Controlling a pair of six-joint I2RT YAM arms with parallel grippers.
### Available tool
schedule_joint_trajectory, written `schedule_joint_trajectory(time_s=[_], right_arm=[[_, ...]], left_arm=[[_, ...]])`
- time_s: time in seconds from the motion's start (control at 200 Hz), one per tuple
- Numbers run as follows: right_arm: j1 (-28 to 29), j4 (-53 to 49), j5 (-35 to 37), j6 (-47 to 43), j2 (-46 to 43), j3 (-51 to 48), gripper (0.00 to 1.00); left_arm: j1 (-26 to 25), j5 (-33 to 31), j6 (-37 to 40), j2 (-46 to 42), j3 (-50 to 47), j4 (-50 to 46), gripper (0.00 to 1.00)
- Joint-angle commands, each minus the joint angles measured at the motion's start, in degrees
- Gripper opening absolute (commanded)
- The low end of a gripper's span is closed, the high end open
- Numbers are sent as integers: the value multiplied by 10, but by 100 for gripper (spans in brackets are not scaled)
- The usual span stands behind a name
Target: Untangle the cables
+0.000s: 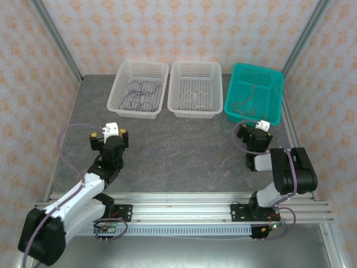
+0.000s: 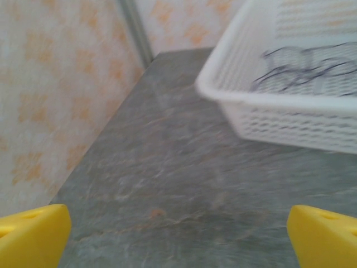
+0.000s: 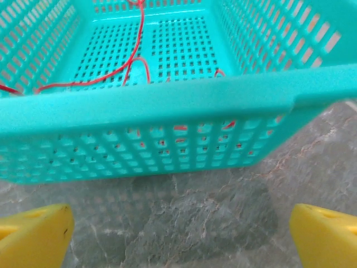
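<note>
The cables lie in three baskets at the back of the table. Dark purple-grey cables (image 1: pixel 138 92) (image 2: pixel 301 70) coil in the left white basket (image 1: pixel 118 89) (image 2: pixel 262 103). White cables (image 1: pixel 194 96) rest in the middle white basket (image 1: pixel 174 89). A reddish cable (image 1: pixel 249 99) (image 3: pixel 111 75) lies in the teal basket (image 1: pixel 232 95) (image 3: pixel 167 103). My left gripper (image 1: pixel 109 135) (image 2: pixel 178 240) is open over bare table, short of the left basket's near corner, nothing between its yellow fingertips (image 2: pixel 30 237). My right gripper (image 1: pixel 255 128) (image 3: pixel 178 237) is open just in front of the teal basket's near wall, holding nothing.
The grey stone-patterned table (image 1: pixel 178 151) lies between the arms and the baskets. Patterned walls close in the left, right and back sides. A metal rail (image 1: pixel 184 209) runs along the near edge at the arm bases.
</note>
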Motion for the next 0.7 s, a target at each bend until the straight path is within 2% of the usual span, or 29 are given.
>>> schedule_joint_trajectory(time_s=[0.0,0.08,0.13,0.205,0.26,0.285,0.315,0.365,0.405,0.455,0.49,0.53,0.696], right_arm=[[2,3,42,17,-15,19,99],[3,7,10,0,0,28,99],[3,-28,-7,-4,-7,40,99],[2,-18,-17,-9,-2,39,99],[3,-28,-21,-11,-3,43,99],[4,-24,-24,-13,-2,42,99],[4,-27,-27,-14,-3,43,99],[3,-29,-30,-16,-3,45,99],[3,-28,-30,-16,-2,44,99],[3,-29,-30,-15,-2,44,99],[3,-29,-30,-15,-2,45,99],[4,-32,-31,-16,-1,47,99],[10,-31,-26,-24,-2,46,99]], left_arm=[[45,71,3,80,-11,160,100],[63,129,17,155,2,221,100],[76,141,11,207,10,262,100],[103,167,-20,289,29,304,100],[113,177,-15,358,39,370,100],[116,189,-20,347,39,350,100],[122,208,-31,326,56,275,100],[126,216,-21,343,44,335,100],[126,216,-27,330,57,280,100],[125,214,-22,340,47,321,100],[125,215,-27,331,56,285,100],[125,214,-22,338,52,310,100],[125,223,-21,335,57,292,100]])
